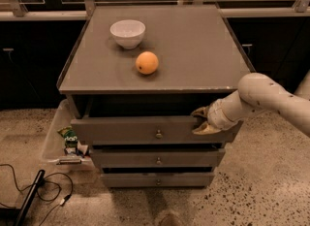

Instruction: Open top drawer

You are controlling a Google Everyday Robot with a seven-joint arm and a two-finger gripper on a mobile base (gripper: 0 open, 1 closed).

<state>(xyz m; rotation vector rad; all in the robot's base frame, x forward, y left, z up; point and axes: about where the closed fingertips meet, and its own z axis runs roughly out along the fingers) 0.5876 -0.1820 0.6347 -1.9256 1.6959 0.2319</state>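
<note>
The top drawer [121,132] is the widest grey front, with a small round knob [158,134]. It stands pulled out a little, with a dark gap under the cabinet top. My gripper [201,121] is at the right end of that drawer front. One finger [198,112] is behind the front's top edge and the other [207,130] is on its face, clamping the front. The white arm [261,99] reaches in from the right.
A white bowl [128,32] and an orange [147,62] sit on the cabinet top [193,45]. Two narrower drawers [158,158] lie below. A clear bin [54,137] with snack packets stands at the left, and cables [43,191] lie on the floor.
</note>
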